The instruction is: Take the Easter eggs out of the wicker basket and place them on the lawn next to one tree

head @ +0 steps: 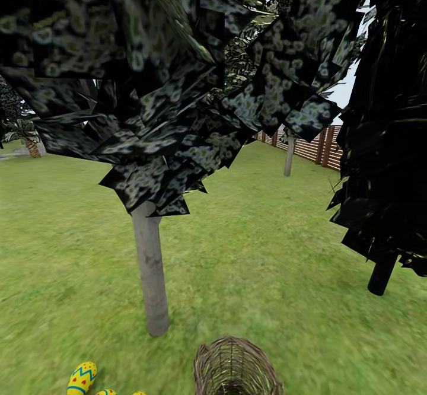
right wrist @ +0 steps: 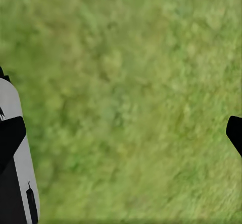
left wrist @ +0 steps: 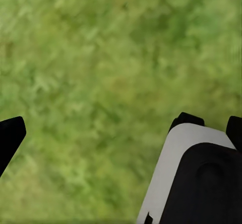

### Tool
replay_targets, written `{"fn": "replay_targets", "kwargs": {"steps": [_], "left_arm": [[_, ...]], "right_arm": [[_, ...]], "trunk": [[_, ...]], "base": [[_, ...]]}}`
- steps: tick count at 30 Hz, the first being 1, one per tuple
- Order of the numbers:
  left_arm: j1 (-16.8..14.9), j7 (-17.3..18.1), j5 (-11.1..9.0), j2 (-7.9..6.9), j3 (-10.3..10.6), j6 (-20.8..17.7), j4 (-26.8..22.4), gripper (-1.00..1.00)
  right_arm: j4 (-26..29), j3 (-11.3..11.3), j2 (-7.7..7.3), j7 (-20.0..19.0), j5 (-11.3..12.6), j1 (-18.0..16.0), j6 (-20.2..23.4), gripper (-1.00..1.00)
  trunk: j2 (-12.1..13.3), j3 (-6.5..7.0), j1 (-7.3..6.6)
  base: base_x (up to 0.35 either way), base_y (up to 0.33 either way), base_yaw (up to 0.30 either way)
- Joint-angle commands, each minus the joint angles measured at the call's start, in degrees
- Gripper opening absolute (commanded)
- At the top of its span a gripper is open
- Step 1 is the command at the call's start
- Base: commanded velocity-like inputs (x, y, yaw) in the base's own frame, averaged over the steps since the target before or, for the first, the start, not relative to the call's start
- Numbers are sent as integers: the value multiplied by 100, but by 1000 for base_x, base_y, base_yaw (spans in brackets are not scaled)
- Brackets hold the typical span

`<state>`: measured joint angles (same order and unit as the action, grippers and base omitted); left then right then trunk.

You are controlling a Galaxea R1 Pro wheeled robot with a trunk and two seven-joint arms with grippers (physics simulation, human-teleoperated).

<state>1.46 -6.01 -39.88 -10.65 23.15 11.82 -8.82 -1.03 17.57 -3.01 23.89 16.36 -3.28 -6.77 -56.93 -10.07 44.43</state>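
Eggs out on the lawn by the pale-trunked tree, basket beside them.

In the head view, one Easter egg lies on the grass near the tree's base, with the tops of two more eggs cut off by the frame edge. The wicker basket lies close by, partly cropped, its inside hard to make out. Both wrist views look at bare blurred grass: the left gripper and right gripper are spread wide, grasping nothing. A black-trunked tree and slatted fence stand beyond.
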Motion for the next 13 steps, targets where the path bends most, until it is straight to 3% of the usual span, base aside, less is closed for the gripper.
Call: {"fn": "replay_targets", "kwargs": {"steps": [1, 13], "left_arm": [[4, -42, -29, -6, 49, 4, -21, 100], [3, -40, -28, 12, 47, 4, -23, 100]], "right_arm": [[-11, 44, 2, 1, 60, -6, -35, 100], [-11, 44, 2, 1, 60, -6, -35, 100]], "trunk": [[-5, -7, 1], [-5, -7, 1]], "base": [[0, 0, 0], [0, 0, 0]]}}
